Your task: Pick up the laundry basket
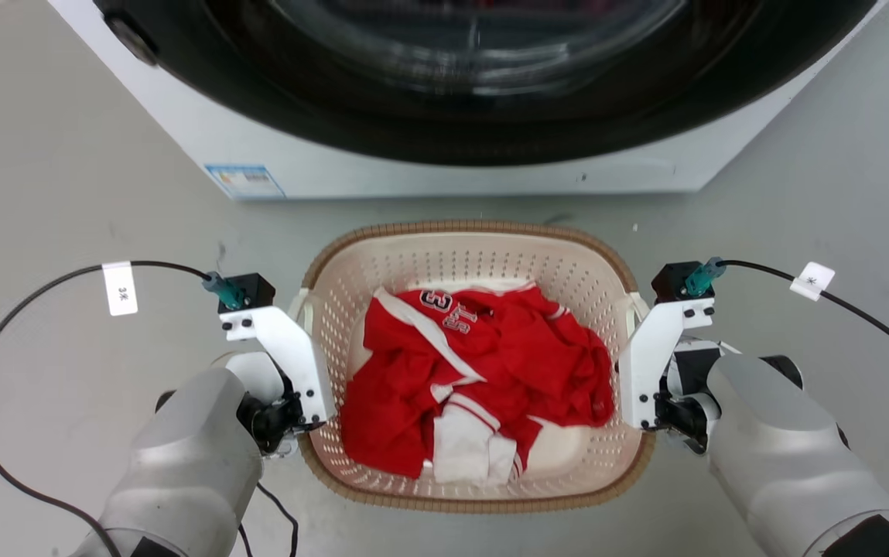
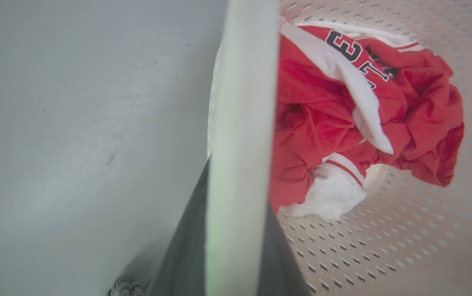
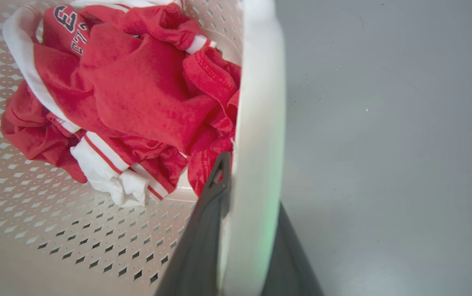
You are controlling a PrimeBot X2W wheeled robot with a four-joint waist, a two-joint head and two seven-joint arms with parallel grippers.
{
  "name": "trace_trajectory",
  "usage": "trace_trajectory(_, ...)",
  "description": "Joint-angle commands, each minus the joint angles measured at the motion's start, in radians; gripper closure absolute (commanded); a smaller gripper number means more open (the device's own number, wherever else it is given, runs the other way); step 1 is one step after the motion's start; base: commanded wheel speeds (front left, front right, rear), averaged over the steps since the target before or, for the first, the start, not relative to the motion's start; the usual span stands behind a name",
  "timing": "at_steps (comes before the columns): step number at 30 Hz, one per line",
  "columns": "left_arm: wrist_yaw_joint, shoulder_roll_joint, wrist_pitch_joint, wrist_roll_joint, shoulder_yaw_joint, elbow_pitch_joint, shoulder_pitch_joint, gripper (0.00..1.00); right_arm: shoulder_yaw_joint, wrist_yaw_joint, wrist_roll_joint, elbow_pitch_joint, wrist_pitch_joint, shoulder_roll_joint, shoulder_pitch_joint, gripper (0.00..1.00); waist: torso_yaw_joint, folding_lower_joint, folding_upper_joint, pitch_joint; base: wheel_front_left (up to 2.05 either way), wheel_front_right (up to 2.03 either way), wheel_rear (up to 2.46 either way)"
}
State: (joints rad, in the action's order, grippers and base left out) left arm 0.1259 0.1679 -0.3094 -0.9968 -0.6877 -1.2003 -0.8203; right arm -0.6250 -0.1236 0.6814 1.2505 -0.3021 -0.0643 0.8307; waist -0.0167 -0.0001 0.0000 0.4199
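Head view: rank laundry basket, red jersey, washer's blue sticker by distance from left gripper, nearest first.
1. laundry basket: left handle between the left gripper's fingers.
2. red jersey: inside the basket, to the gripper's right.
3. blue sticker: on the washer, ahead past the basket.

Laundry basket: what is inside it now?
A crumpled red garment with white trim and dark numerals lies in the laundry basket, over most of its floor. Perforated walls show around it. Anything under the cloth is covered and cannot be seen.
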Motion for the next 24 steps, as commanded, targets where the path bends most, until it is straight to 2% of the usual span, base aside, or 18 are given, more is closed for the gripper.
trace_trajectory(1, 0.008, -0.02, -0.013, -0.012, -0.003, 0.014, 0.001, 1.0, -0.01, -0.013, 0.008, -0.007, -0.01, 0.015, -0.016, 1.0, 0.0, 0.0001, 0.0, -0.064, 0.0, 0.0, 0.0)
trace_trajectory(13, 0.009, -0.024, -0.139, -0.064, -0.044, 0.015, 0.046, 1.0, -0.042, -0.013, 0.091, -0.027, -0.174, -0.012, -0.053, 1.0, 0.007, 0.0001, 0.0, -0.238, 0.0, 0.0, 0.0)
trace_trajectory(24, 0.01, -0.038, -0.191, -0.098, -0.076, 0.004, 0.112, 1.0, -0.069, -0.013, 0.139, -0.025, -0.228, -0.019, -0.123, 1.0, 0.017, 0.0001, 0.0, -0.358, 0.0, 0.0, 0.0)
